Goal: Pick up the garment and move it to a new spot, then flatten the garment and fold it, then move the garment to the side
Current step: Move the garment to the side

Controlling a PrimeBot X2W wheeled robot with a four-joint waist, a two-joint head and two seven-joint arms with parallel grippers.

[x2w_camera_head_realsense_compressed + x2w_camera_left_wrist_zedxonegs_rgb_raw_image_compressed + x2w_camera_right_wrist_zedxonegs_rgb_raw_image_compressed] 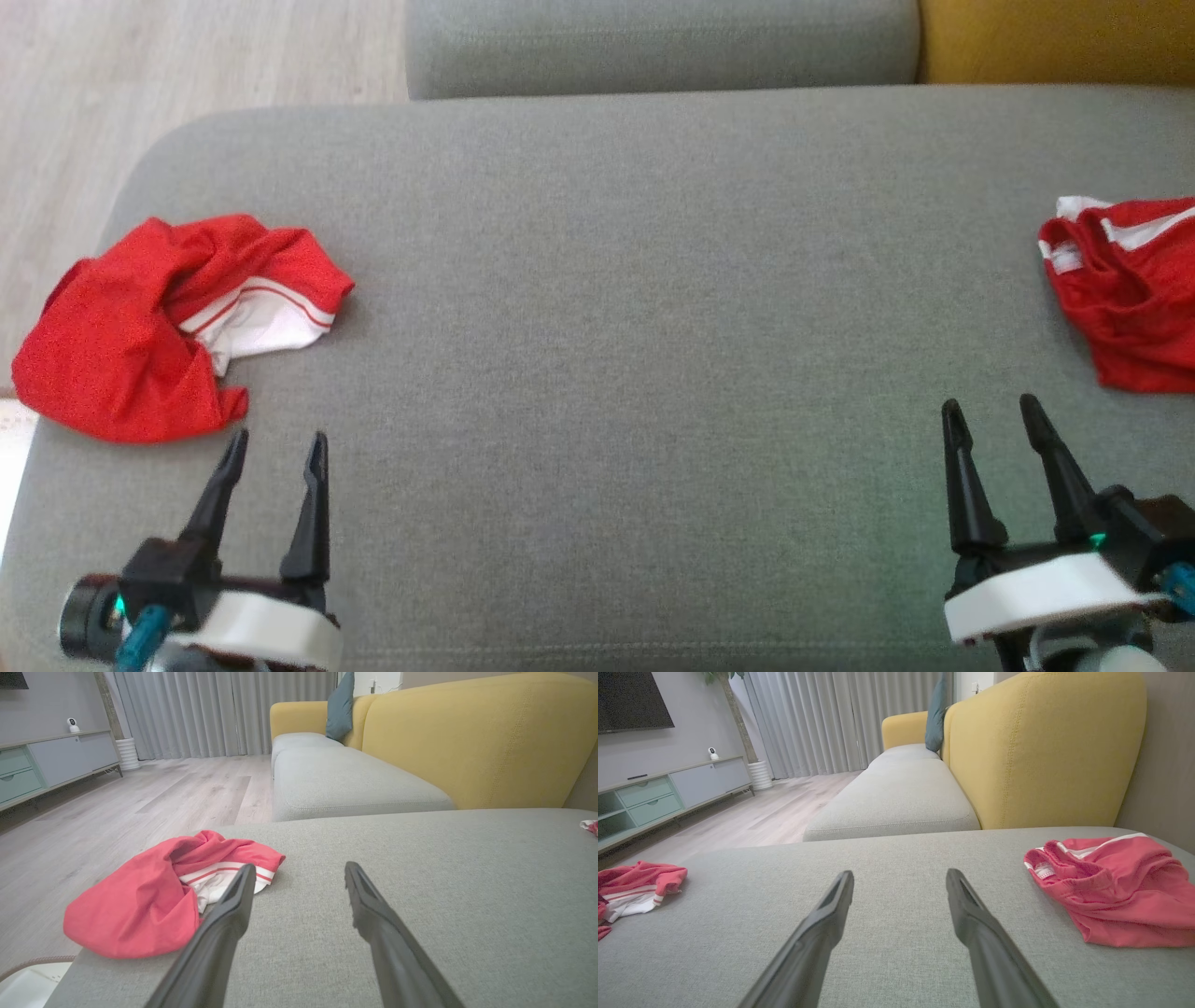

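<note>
Two crumpled red garments lie on a grey cushion. One red garment with white striped trim sits at the cushion's left edge. The other red garment lies at the far right, cut off by the head view's edge. My left gripper is open, just below and right of the left garment, nothing between its fingers. My right gripper is open near the front right, below and left of the right garment, holding nothing.
The cushion's left edge drops to a wooden floor. A second grey seat cushion and a yellow sofa back lie beyond the far edge. A low cabinet stands across the room. A white object sits low at the cushion's left corner.
</note>
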